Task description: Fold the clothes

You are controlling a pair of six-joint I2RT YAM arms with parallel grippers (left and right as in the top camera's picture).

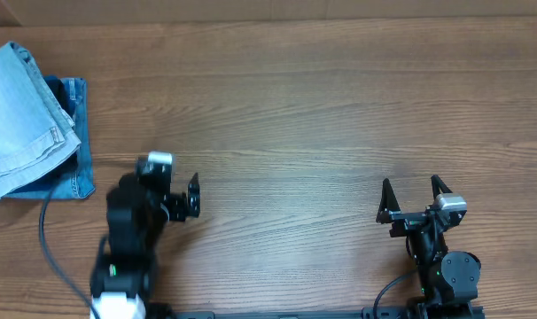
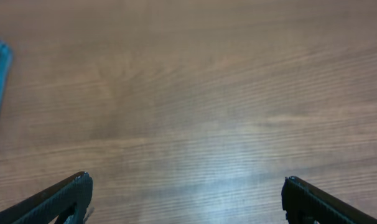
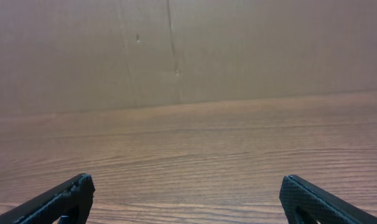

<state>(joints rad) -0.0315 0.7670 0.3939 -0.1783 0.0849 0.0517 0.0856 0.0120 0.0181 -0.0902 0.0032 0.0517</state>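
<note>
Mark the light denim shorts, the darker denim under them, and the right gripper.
light denim shorts (image 1: 20,115), overhead, middle of the folded top
darker denim piece (image 1: 82,151), overhead, exposed right edge
right gripper (image 1: 411,183), overhead, midway between its open fingertips

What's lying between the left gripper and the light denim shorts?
Only bare table and the edge of the darker denim under the shorts, seen in the overhead view.
</note>
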